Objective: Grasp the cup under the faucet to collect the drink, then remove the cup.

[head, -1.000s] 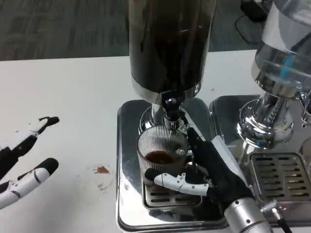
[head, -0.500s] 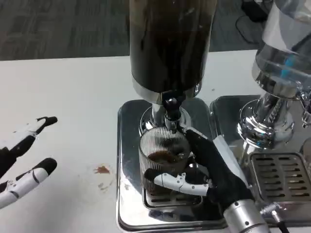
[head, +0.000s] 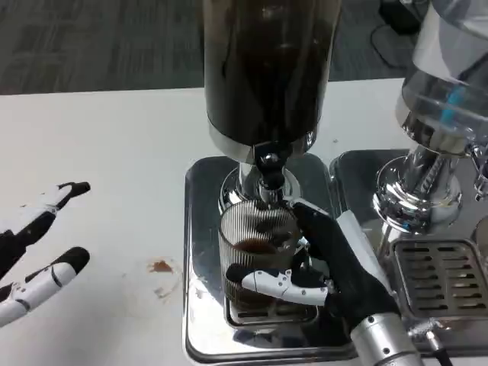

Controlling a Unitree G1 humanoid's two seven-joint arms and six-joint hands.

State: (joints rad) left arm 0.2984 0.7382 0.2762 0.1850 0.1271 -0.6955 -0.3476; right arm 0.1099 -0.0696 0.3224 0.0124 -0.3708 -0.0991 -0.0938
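Note:
A ribbed clear glass cup with a little dark drink at its bottom stands on the drip grate, right beneath the faucet of the dark drink dispenser. My right hand grips the cup from its right side, one white finger wrapped across the cup's front and dark fingers behind it. At the left edge, over bare white table, my left hand hovers with its fingers spread and nothing in it.
The dispenser sits on a shiny steel drip tray. A second dispenser with clear liquid and its own grate stands to the right. A small brown spill marks the table left of the tray.
The cup and my right hand have shifted slightly toward me and right, and the cup stands a little taller in the picture. The left hand has barely moved.

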